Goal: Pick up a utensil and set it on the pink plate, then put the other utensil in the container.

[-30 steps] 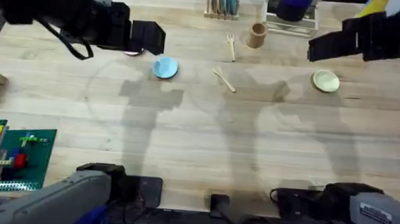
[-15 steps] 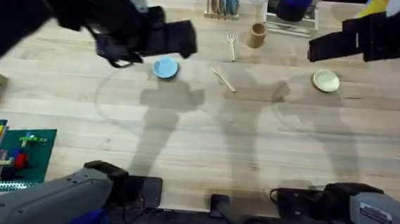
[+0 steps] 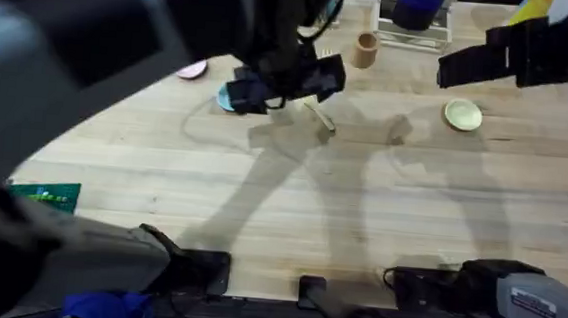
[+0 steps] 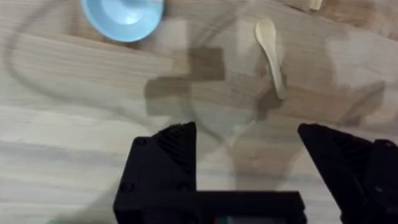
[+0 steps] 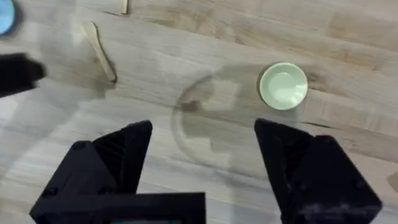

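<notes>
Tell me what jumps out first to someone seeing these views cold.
The left arm looms large and dark across the overhead view, reaching toward the table's middle, its gripper with jaws open above bare wood short of the wooden spoon-like utensil. Beside that lies the light blue plate. The right gripper, also open, hangs near the pale yellow plate.

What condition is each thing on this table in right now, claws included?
Left gripper: open, empty, above the table.
Right gripper: open, empty.
Wooden spoon-like utensil: lying flat on the table.
Pink plate: empty.
Blue plate: empty.
Yellow plate: empty.
Brown cup: upright.
</notes>
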Available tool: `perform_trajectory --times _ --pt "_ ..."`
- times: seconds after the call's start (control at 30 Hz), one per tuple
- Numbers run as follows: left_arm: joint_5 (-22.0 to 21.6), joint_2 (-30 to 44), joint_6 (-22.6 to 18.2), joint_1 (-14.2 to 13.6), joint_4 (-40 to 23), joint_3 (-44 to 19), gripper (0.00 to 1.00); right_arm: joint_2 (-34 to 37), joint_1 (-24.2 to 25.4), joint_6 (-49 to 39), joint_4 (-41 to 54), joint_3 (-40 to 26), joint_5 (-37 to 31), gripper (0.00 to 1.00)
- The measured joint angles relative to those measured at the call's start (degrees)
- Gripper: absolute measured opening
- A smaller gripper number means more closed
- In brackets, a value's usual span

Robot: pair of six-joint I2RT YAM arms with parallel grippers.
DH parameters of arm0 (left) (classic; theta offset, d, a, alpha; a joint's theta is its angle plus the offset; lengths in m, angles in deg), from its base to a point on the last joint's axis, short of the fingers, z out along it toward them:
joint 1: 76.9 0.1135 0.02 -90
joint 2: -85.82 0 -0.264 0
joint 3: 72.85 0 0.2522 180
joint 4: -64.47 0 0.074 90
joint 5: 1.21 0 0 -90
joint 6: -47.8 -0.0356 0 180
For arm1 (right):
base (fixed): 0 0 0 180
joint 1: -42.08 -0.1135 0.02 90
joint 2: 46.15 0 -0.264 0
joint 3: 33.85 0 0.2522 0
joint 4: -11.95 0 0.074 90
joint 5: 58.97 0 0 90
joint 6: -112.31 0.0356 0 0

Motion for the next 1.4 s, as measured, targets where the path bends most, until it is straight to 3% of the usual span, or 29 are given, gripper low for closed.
perform_trajectory --times 0.47,0.93,1.4 --pt "2.63 13.59 2.67 -0.10 14.53 -0.02 0.998 0.00 0.00 0.00 -0.24 0.00 -0.02 0.998" --pt "3.60 18.28 3.29 -0.10 15.04 -1.54 0.998 0.00 0.00 -0.17 -1.36 0.00 0.00 0.997" --pt "3.78 18.43 3.46 -0.10 14.94 -1.84 0.996 0.00 0.00 -0.17 -1.36 0.00 -0.01 0.997"
